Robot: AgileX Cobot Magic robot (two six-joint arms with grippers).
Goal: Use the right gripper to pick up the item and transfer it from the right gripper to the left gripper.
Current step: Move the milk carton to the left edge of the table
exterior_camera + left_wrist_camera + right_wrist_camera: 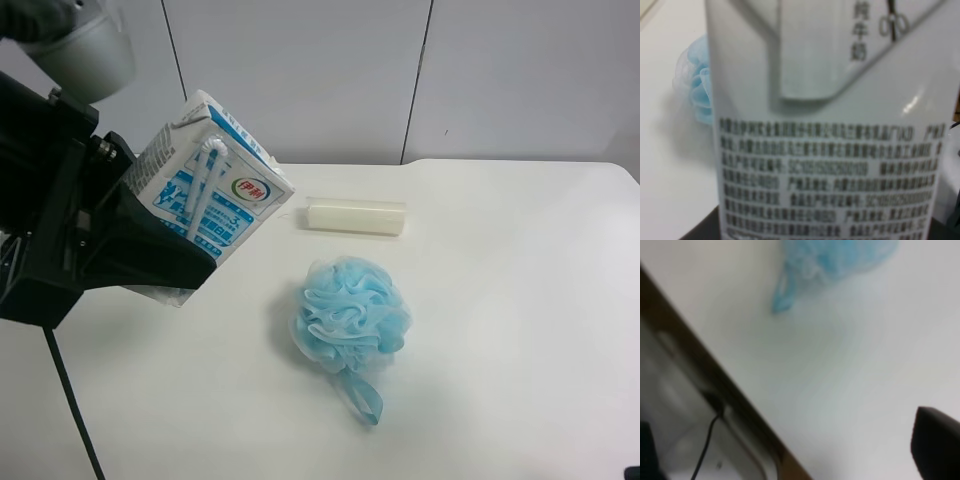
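Clamping item (212,180) at upper left of frame, left gripper (160,250) is holding it aloft; right gripper (787,445) gaping wide, empty. Advising light squeeze; walls likely denting easily.

From where I stand, the table (520,300) lies bare across the whole side at the exterior high view's right, and along the front as well, so a gripper could pass there freely. In the middle sits the bath sponge (350,312), with its loop (367,398) trailing toward the front. Behind it the cream bar (356,216) lies crosswise near the back edge, and a strip of bare top runs between the two. At that view's left, the left gripper (170,255) clamps the carton (215,180) tilted above the table, filling that corner. The carton stands apart from both the bar and the sponge.
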